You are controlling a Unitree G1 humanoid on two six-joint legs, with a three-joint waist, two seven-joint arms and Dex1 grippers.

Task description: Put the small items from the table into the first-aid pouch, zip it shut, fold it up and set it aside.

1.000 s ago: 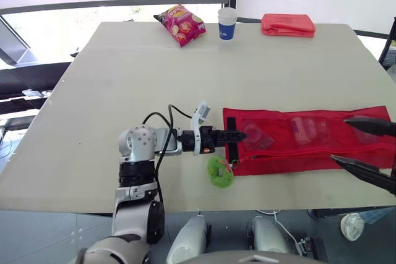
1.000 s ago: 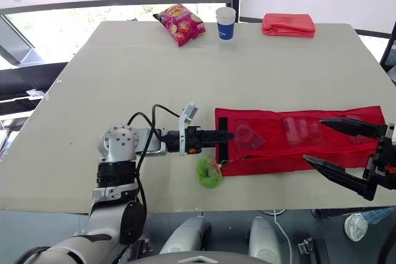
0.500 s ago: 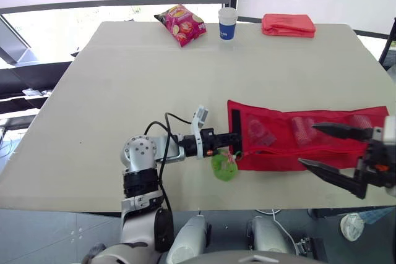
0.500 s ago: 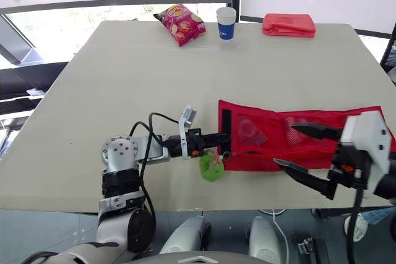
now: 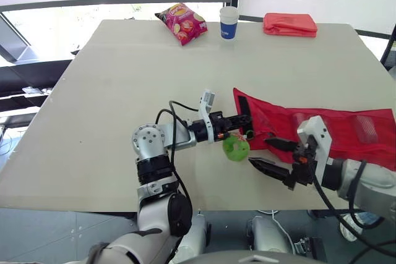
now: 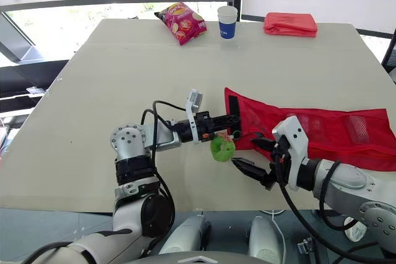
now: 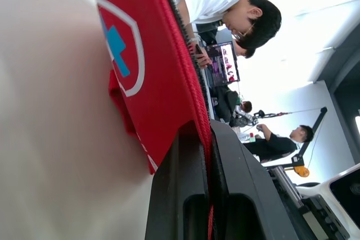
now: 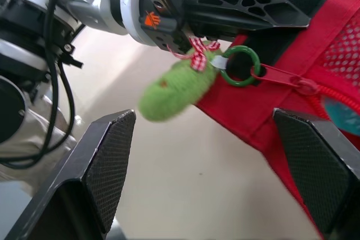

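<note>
The red mesh first-aid pouch [image 5: 337, 133] lies along the table's right front. Its left end is raised off the table. My left gripper [image 5: 245, 120] is shut on that end's edge, and the red fabric [image 7: 152, 71] shows pinched between its fingers [image 7: 181, 189]. A green plush charm [image 5: 236, 147] hangs from a green ring [image 8: 241, 66] on the zipper pull [image 8: 287, 78], just below the left fingers. My right gripper [image 5: 260, 151] stands open beside the charm, its fingers [image 8: 109, 161] on either side of it without touching. Small items show faintly through the mesh.
At the table's far edge lie a chips bag [image 5: 180, 23], a paper cup [image 5: 229, 23] and a folded red cloth [image 5: 289, 24]. The near table edge runs just below both grippers. People sit in the background of the left wrist view.
My left gripper has shut on the pouch's left edge and lifted it, moving right. My right gripper has swung left from the pouch's right end to the charm.
</note>
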